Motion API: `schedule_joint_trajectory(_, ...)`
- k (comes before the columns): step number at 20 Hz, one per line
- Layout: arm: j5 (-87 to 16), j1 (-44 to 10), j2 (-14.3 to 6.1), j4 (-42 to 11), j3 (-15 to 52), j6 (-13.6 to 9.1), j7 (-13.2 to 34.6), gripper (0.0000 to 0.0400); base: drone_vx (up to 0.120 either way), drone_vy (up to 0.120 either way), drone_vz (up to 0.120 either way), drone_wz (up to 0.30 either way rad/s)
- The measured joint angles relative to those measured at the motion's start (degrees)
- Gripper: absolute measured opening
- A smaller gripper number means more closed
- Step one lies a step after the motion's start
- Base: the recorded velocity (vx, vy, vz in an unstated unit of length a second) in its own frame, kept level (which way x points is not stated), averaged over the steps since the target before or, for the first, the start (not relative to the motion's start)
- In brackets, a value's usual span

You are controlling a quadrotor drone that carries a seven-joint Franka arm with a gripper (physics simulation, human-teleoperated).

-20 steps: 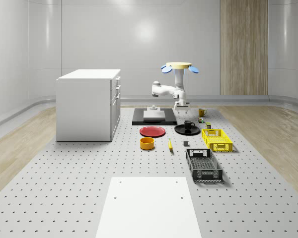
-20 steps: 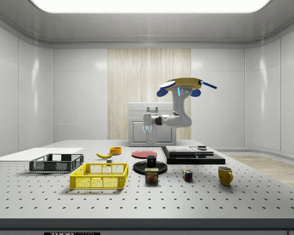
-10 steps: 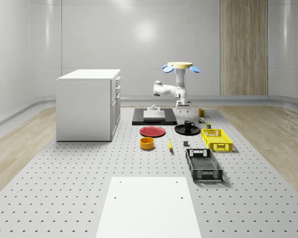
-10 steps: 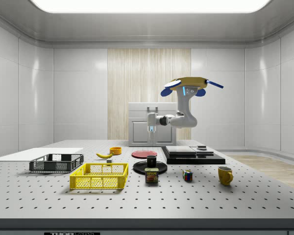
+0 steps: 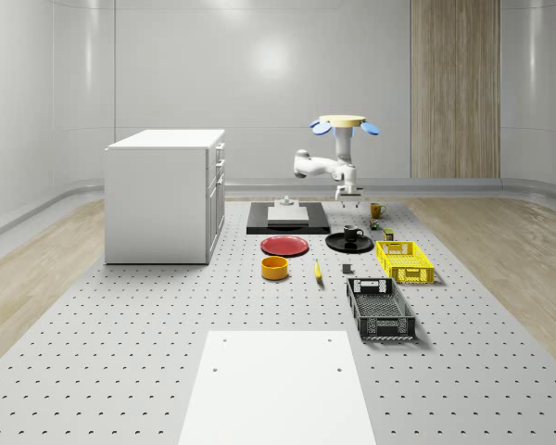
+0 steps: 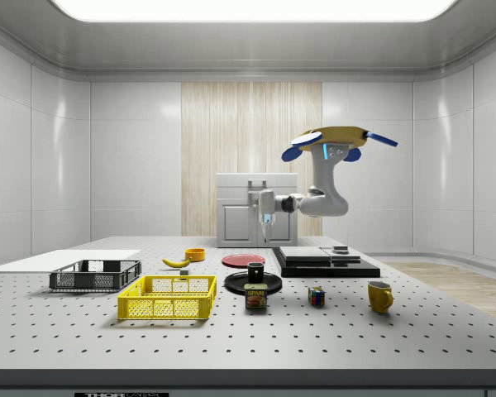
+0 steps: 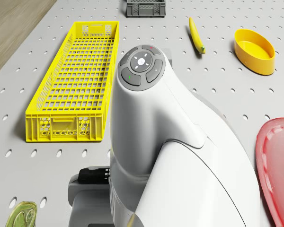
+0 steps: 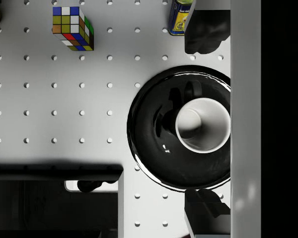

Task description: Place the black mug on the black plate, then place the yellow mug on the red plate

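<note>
Both fingers of the end effector (image 8: 203, 106) stand spread wide, holding nothing, above the black mug (image 8: 202, 125), which sits on the glossy round black plate (image 8: 154, 134). Since a second ago the hovering drone (image 6: 339, 136) has drifted toward the side view's right. Apart on the perforated bench (image 6: 231, 339) stands the yellow mug (image 6: 380, 296), far from the red plate (image 5: 284, 246).

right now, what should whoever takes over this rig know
Claw: open, empty, hanging in the air above the black mug; the drone hovers above the far end of the table.
Done: black mug stands on the black plate.
Left: yellow mug sits on the table at the side view's right, away from the red plate, which has nothing on it. Fetch it and set it there.
</note>
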Motion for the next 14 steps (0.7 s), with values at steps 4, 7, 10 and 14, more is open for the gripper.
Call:
schedule_joint_trajectory(4, 0.0, 0.0, -0.01, 0.0, 0.0, 0.01, 0.0, 0.04, -0.12, 0.12, 0.0, 0.0)
schedule_joint_trajectory(7, 0.01, 0.0, -0.02, 0.0, 0.0, 0.01, 0.0, 0.04, -0.12, 0.12, 0.0, 0.0)
schedule_joint_trajectory(10, 0.01, 0.0, -0.02, 0.0, 0.0, 0.02, 0.0, 0.04, -0.12, 0.12, 0.0, 0.0)
schedule_joint_trajectory(14, 0.01, 0.0, -0.03, 0.0, 0.01, 0.03, 0.0, 0.04, -0.12, 0.12, 0.0, 0.0)
